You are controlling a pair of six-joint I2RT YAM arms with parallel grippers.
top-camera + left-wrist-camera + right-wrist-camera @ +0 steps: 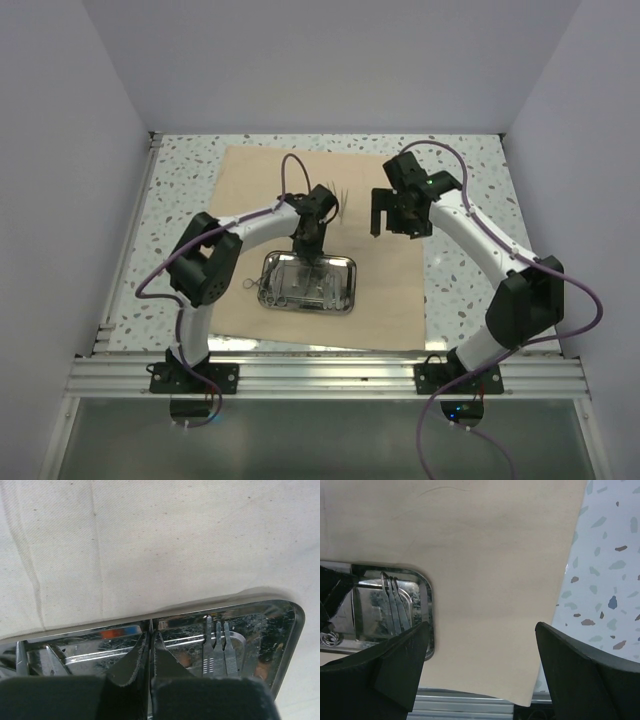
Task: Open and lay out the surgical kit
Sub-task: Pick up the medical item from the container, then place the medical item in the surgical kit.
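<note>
The beige cloth wrap (385,290) lies spread flat on the table. The shiny steel tray (350,287) stands on its near middle. My left gripper (312,257) reaches down at the tray's far edge. In the left wrist view my left gripper (151,634) is shut, with a thin silvery instrument (150,624) pinched between the pads. Three flat ribbed instruments (216,652) lie side by side in the tray (296,625). My right gripper (393,228) hangs open and empty above the cloth (495,580), right of the tray (428,597).
A few thin instruments (340,195) lie on the cloth beyond the tray. A scissor ring (245,285) pokes past the tray's left side. Speckled tabletop (470,200) surrounds the cloth. A metal rail (330,375) runs along the near edge, and walls close in the left and right.
</note>
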